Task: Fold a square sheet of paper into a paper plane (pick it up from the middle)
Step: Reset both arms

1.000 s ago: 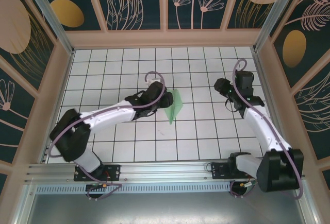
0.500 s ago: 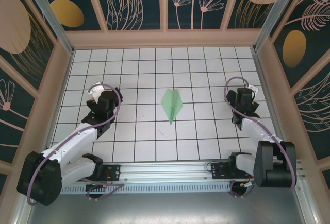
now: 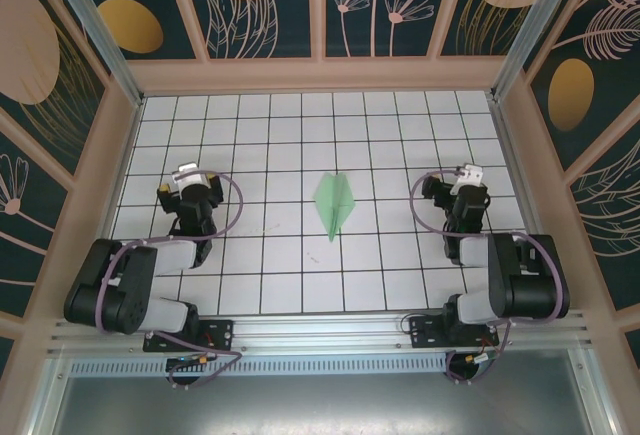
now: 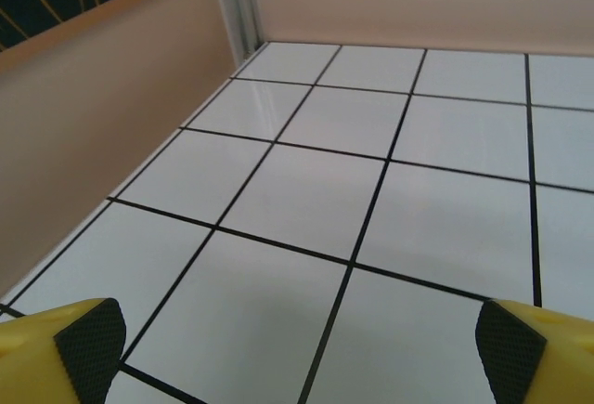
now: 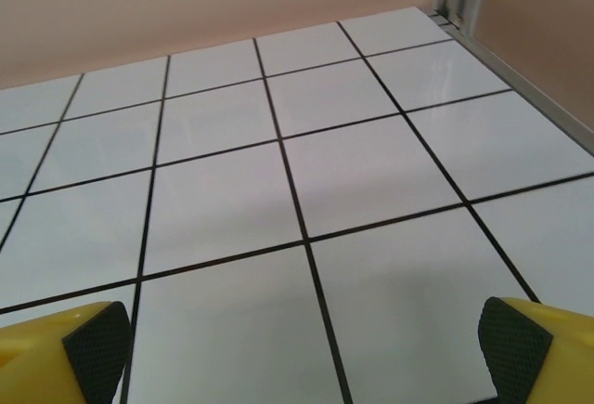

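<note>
The paper plane point(image 3: 334, 205) is lying flat at the middle of the white gridded table point(image 3: 270, 285), folded into a slim green dart. Its long axis is running far to near, with the sharp nose pointing toward the near edge and leaning a touch to the left. Nothing is touching it.

On either side, the two arms are resting well apart from it. The left arm point(image 3: 190, 205) is sitting out to the plane's left and the right arm point(image 3: 465, 205) out to its right, both roughly level with the plane's middle. The gaps look about even, so neither arm is clearly the nearer.

The left fingers point(image 4: 88, 337) are standing spread wide with only bare tiles between them and are facing the far left corner. The right fingers point(image 5: 513, 339) are spread just as wide, are holding nothing and are facing the far right corner. Both sets are therefore pointing away from the plane.

Judging by the finished dart, the folding appears done. Any further reach would mean turning inward and crossing the plane's long axis from the side.
</note>
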